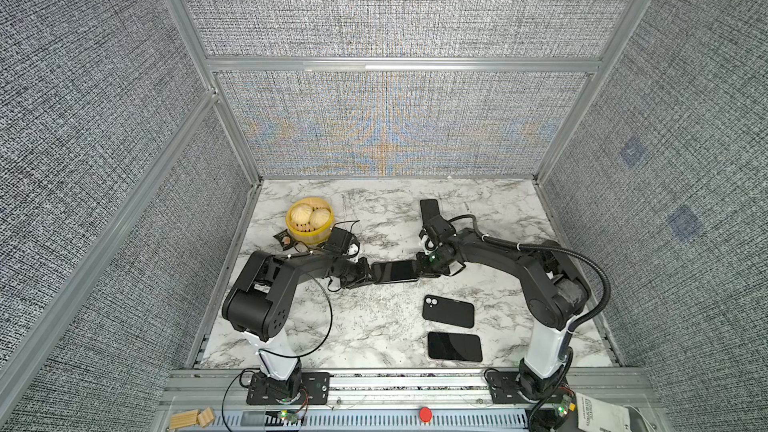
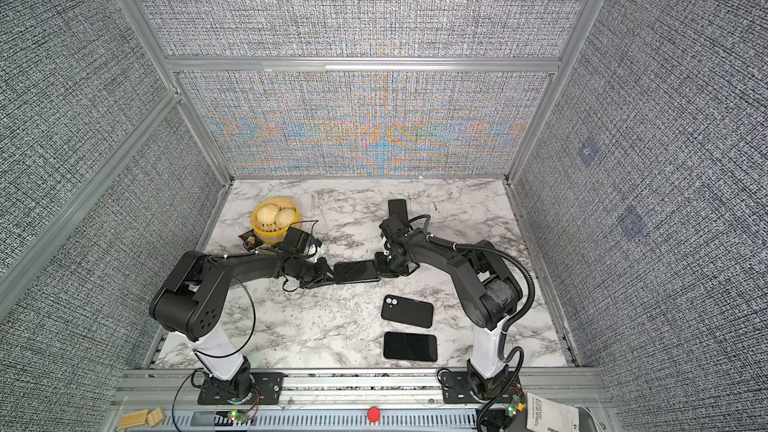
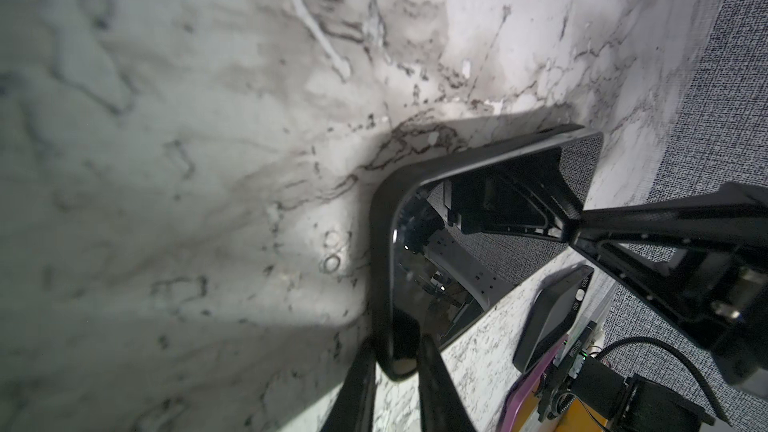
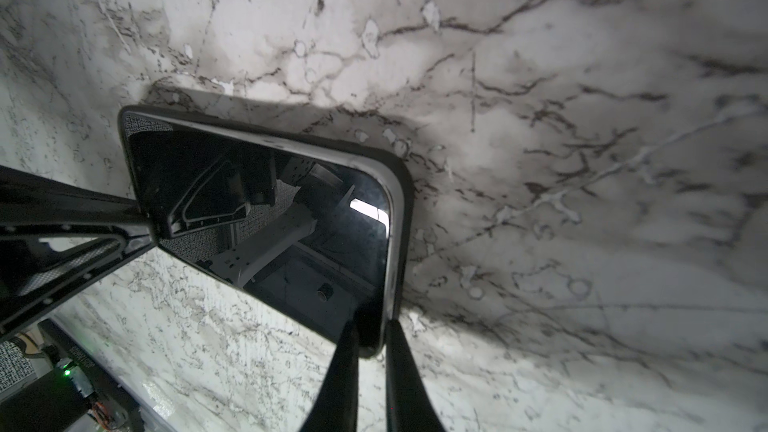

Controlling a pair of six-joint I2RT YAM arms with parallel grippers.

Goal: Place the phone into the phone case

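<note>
The left tool point(image 1: 367, 277) clamps one short end of the phone point(image 1: 395, 272), one finger on the glass, one beneath. The phone hangs level between both tools over the middle of the bench point(image 1: 374, 326), apparently just clear of it, its edge seemingly inside the phone case point(image 3: 380, 243) rim. We squeeze gently and evenly to seat any remaining corners without flexing the glass. The right tool point(image 1: 420, 270) pinches the opposite end, jaws nearly together.

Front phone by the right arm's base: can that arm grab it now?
Probably not yet: the right gripper is shut on the held phone. Nothing covers the front phone, though.
</note>
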